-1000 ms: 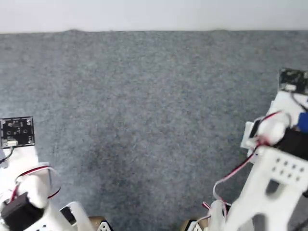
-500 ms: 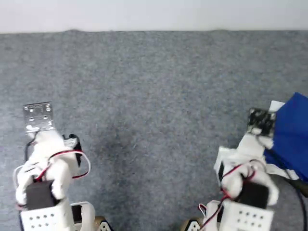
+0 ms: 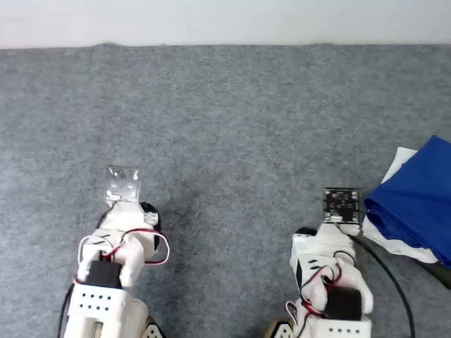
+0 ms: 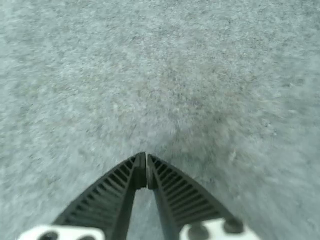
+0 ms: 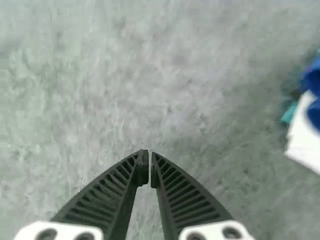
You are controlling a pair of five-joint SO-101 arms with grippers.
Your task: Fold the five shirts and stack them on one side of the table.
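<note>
Left gripper [image 4: 146, 159]: black ribbed fingers [image 4: 112, 195] pressed together, tips touching, pinching nothing, aimed down at the grey felt table cover [image 4: 165, 75]. Right gripper [image 5: 149, 156]: same, fingers [image 5: 107, 192] closed tip to tip with a hairline slit between them, holding nothing, over the same felt. From the high view both arms sit at the near edge of the table: left arm [image 3: 116, 260] on the left side, right arm [image 3: 330, 274] toward the right, well apart from each other. Each has a small circuit board [image 3: 123, 184] at its far end, with red and white wires [image 3: 151, 246] looped over the joints. Shirts: a blue shirt [image 3: 416, 204] lies loosely folded at the table's right edge, on top of a white shirt [image 3: 398, 243] whose edges stick out under it on the far and near sides. That pile is just beside the right arm, not touching it. A black cable [image 3: 394, 282] runs along the felt near the pile. The right wrist view catches the blue and white cloth off to one side, plus a sliver of teal cloth [image 5: 289, 114] at the pile's edge; can't tell what garment that belongs to. Can't tell how many shirts are in the pile. A pale wall [image 3: 225, 21] runs behind the far edge.
</note>
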